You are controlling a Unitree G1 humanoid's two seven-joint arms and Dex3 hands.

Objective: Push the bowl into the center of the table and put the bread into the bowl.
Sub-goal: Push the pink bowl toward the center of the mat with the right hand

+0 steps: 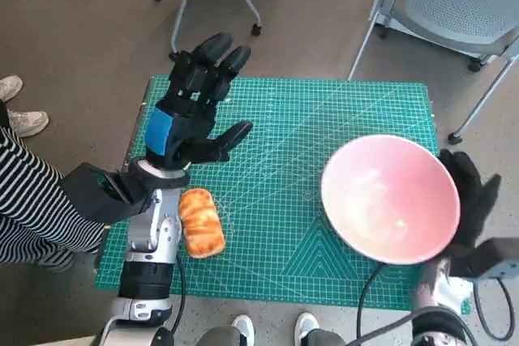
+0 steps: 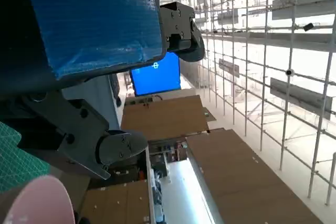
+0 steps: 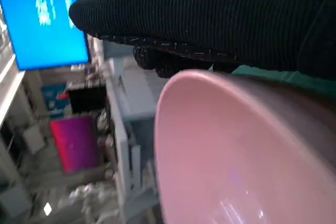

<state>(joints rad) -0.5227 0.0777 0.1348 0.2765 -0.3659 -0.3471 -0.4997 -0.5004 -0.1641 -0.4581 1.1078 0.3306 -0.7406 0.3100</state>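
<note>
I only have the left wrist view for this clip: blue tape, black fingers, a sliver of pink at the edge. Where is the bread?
Observer: The bread lies on the green cutting mat, beside the left forearm; nothing holds it.
Operator: Is that pink sliver the bowl?
Observer: Yes, a pink bowl, empty, on the mat's right part, off center.
Operator: Is the right hand touching it?
Observer: The gloved right hand lies against the bowl's outer right side.
Operator: And the left hand?
Observer: The left hand is raised over the mat, fingers spread, holding nothing.

The pink bowl [image 1: 391, 198] looks smooth and glossy; the green cutting mat [image 1: 276, 119] is matt; the right hand [image 1: 474, 192] wears knitted cloth.
</note>
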